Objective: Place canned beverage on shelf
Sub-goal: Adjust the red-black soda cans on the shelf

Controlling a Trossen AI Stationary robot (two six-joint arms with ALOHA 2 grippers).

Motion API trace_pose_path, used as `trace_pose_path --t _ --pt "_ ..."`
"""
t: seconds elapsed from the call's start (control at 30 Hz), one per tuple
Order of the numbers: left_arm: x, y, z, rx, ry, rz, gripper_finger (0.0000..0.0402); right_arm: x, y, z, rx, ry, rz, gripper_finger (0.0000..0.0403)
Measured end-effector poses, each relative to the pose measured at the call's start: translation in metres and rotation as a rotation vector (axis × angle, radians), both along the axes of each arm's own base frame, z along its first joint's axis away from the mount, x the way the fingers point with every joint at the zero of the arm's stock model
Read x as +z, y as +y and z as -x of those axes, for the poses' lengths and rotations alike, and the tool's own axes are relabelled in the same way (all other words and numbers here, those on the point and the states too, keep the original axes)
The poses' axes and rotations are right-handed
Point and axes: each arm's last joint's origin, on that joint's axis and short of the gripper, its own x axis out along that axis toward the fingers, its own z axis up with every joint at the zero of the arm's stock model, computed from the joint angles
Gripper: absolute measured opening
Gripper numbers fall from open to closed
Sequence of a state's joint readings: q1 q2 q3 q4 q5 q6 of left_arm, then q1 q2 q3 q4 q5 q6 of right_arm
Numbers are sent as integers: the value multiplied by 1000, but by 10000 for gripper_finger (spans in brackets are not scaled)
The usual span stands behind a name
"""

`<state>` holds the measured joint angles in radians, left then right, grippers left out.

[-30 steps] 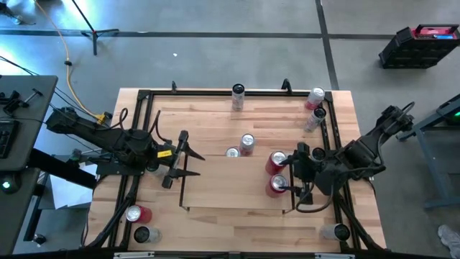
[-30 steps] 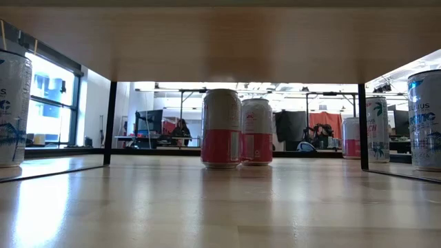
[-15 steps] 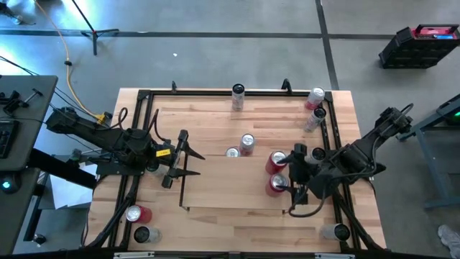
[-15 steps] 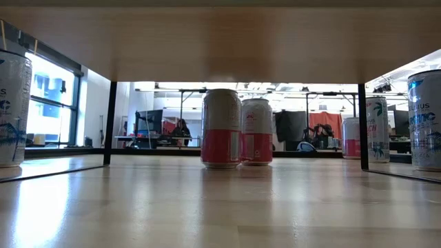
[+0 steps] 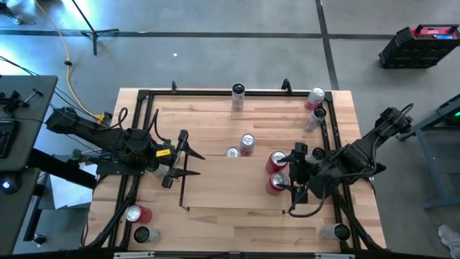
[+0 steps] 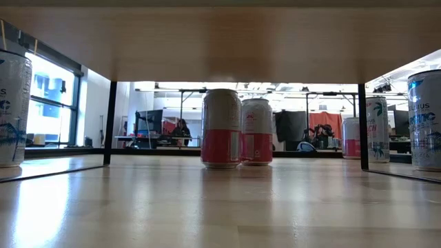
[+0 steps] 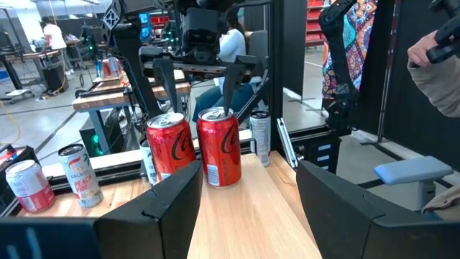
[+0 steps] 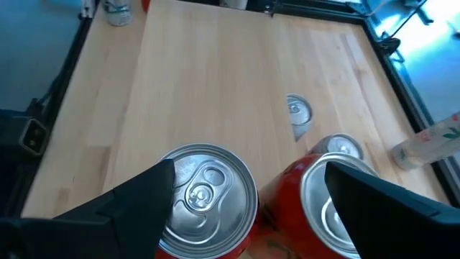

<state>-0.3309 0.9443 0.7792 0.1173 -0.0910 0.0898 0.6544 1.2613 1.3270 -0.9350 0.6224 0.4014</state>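
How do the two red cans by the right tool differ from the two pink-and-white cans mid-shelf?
The red cans are solid red with white script; the pink-and-white cans are pale on top with a pink lower band. The red cans sit at the shelf's right side beside the right tool, whose open fingers hang above them, one at each can; the pink-and-white cans stand mid-shelf, away from both tools. All four stand upright in touching pairs.

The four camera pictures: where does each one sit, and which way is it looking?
High view: above, looking straight down on the light-wood shelf and both arms.
Low view: at tabletop height, looking level at two pink-and-white cans; no arm shows.
Left wrist view: on the left arm, looking past its dark fingers at two red cola cans.
Right wrist view: on the right arm, looking down; open right gripper over those red cans, shared with the left wrist view.
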Motion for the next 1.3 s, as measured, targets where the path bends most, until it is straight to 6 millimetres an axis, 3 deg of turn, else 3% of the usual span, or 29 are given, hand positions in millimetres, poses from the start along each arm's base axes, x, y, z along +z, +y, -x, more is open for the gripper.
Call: trace_pose_path --t 0.4,1.3 --pt "0 0 0 0 1 1 216 9 -7 9 -3 -35 -3 344" --pt "-1 0 0 0 9 5 216 3 -8 9 -44 5 3 344"
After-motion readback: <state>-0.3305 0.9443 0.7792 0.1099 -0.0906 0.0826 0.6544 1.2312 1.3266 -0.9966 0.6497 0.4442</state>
